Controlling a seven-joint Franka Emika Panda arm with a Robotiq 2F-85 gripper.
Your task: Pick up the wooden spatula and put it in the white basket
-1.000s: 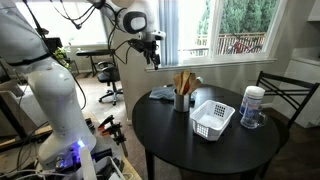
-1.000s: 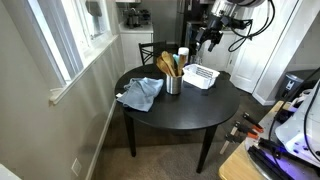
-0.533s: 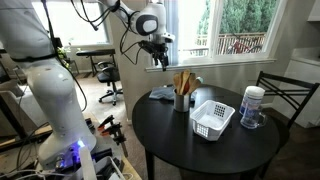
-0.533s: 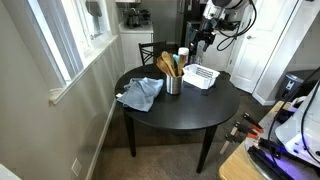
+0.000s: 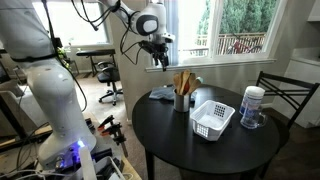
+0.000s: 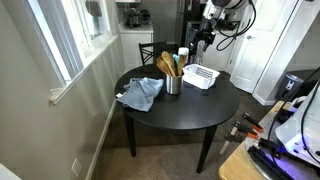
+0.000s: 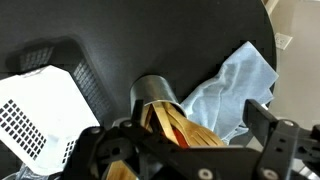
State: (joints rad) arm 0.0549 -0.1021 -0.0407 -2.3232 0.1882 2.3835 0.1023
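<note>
Several light-tan wooden utensils, the wooden spatula (image 5: 183,82) among them, stand upright in a silver utensil cup (image 5: 181,101) on the round black table (image 5: 200,150). They also show in another exterior view (image 6: 168,64) and in the wrist view (image 7: 178,127). I cannot tell which one is the spatula. The white basket (image 5: 212,120) sits next to the cup, also seen in an exterior view (image 6: 200,76) and the wrist view (image 7: 35,115). My gripper (image 5: 159,60) hangs open and empty in the air above and beside the cup; its fingers frame the utensils in the wrist view (image 7: 185,155).
A crumpled light-blue cloth (image 5: 162,94) lies beside the cup, also seen in another exterior view (image 6: 140,93) and the wrist view (image 7: 235,85). A white tub with blue label (image 5: 252,106) stands past the basket. A black chair (image 5: 285,95) is at the table's far side.
A second ago the gripper stood farther from the table; it moved toward the utensil cup. In the last half second nothing visibly moved.
</note>
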